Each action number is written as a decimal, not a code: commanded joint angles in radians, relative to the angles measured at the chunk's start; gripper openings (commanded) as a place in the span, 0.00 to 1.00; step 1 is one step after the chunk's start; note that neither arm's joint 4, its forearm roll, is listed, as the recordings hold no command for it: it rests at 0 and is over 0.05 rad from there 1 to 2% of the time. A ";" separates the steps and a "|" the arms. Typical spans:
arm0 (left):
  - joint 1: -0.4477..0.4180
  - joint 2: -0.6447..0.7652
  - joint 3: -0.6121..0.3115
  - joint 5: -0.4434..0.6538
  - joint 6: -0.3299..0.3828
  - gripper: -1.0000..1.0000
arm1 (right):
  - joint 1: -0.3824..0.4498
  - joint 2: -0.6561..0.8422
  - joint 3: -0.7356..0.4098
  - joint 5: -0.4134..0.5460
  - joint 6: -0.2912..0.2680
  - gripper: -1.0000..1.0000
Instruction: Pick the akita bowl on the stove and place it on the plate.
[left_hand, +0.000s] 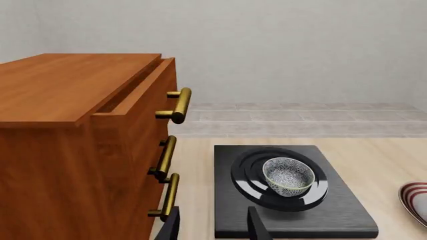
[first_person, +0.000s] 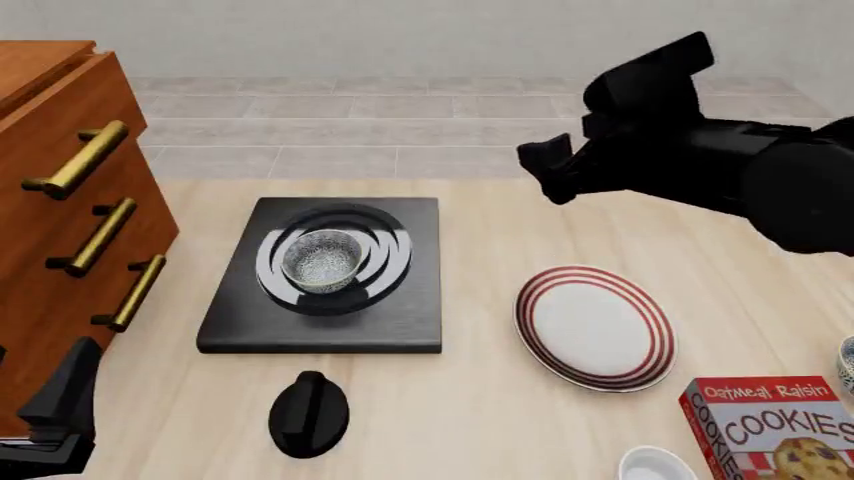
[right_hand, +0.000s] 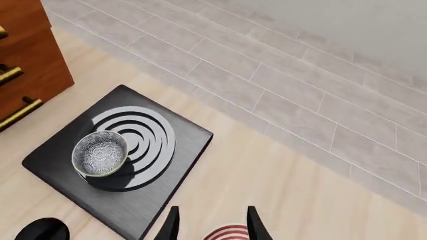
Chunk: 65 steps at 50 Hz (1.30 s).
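The akita bowl (first_person: 324, 260), small with a speckled grey-white inside, stands upright on the burner rings of the black stove (first_person: 400, 320). To its right lies the red-ringed white plate (first_person: 595, 326), bare. My right gripper (first_person: 550, 170) hovers high over the table's far side, above the gap between stove and plate; its wrist view shows both fingers apart and empty, with the bowl (right_hand: 100, 153) far below. My left gripper (left_hand: 215, 230) is open and empty too, low by the cabinet's front, short of the stove (left_hand: 333, 215) and bowl (left_hand: 288, 176).
A tall wooden cabinet (first_person: 54, 230) with brass handles flanks the stove's left side. A black oval knob (first_person: 308, 413) lies in front of the stove. A cookie box (first_person: 774, 430) and a plain white bowl (first_person: 657, 465) sit at the front right.
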 joint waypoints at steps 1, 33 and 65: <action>0.000 0.000 0.000 0.000 0.000 1.00 | 0.035 0.100 -0.086 0.028 0.014 1.00; 0.000 0.000 0.000 0.000 0.000 1.00 | 0.111 0.357 -0.345 0.121 0.044 1.00; 0.000 0.000 0.000 0.000 0.000 1.00 | 0.181 0.510 -0.517 0.167 0.036 1.00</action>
